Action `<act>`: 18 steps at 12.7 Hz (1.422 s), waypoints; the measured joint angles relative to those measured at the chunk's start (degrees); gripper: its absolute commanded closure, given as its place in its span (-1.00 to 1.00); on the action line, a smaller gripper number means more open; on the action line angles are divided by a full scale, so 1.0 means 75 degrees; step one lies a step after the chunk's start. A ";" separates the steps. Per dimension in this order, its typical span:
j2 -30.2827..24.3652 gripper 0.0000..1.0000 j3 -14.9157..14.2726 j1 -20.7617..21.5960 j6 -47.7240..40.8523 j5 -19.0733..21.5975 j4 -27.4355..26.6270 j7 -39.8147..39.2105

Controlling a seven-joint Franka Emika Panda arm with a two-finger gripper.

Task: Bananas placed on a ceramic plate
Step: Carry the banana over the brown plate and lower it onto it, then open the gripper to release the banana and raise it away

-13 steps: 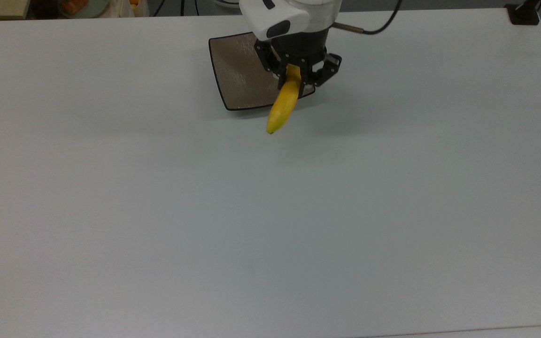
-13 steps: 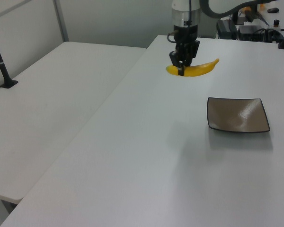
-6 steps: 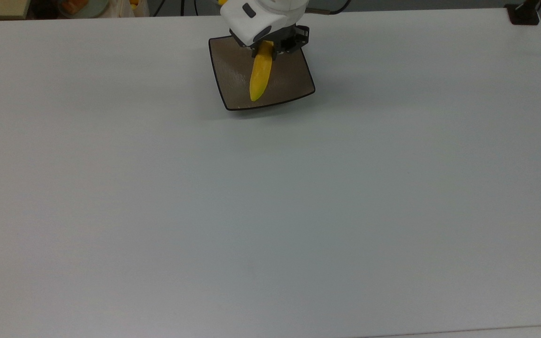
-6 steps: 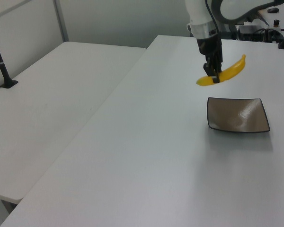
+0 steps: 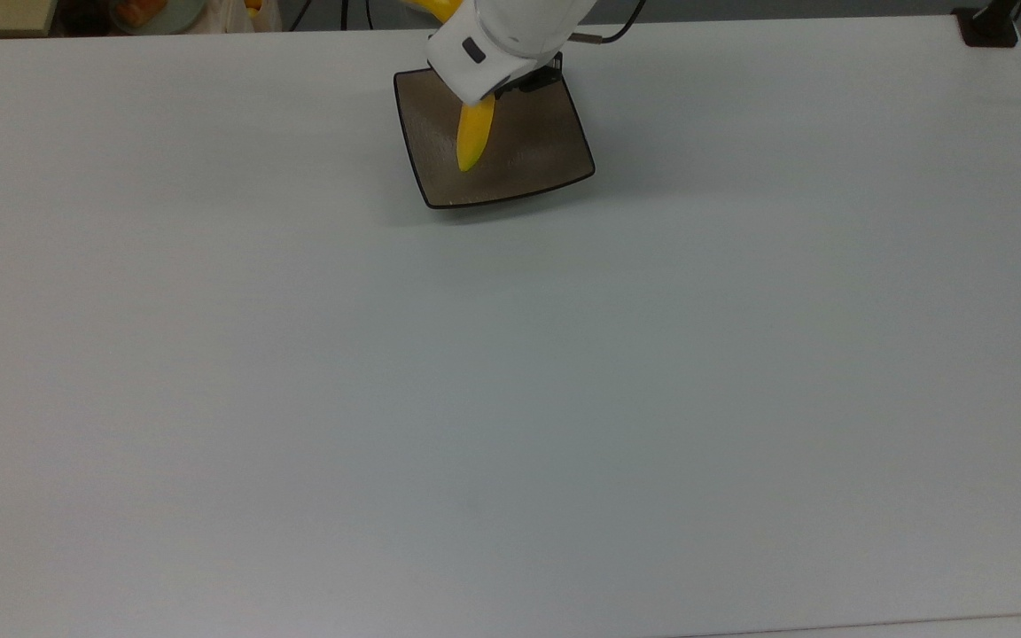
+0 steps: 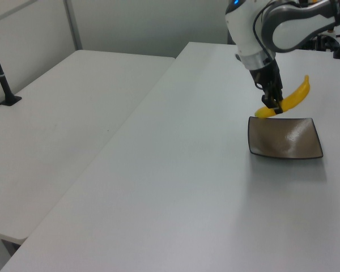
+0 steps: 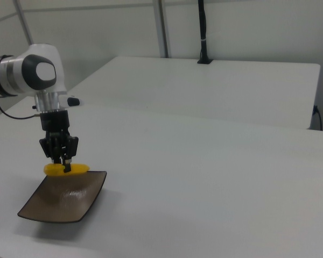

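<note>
I see the white desk spreading wide, with the ceramic plate near the top view's upper edge. My arm reaches over it. The hand is clamped on the banana, one yellow fruit hanging tilted in the air above the plate, clear of its surface.

No legible text or markings.
</note>
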 measured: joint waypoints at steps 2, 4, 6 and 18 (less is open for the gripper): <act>-0.0006 0.87 0.0010 0.0041 0.0064 -0.0137 -0.0216 0.0144; -0.0009 0.87 0.0057 0.0050 0.0330 -0.0191 -0.0460 0.0534; -0.0006 0.87 0.0294 0.0054 0.0505 -0.0455 -0.0901 0.0857; -0.0007 -0.09 0.0396 0.0058 0.0680 -0.0577 -0.1238 0.1071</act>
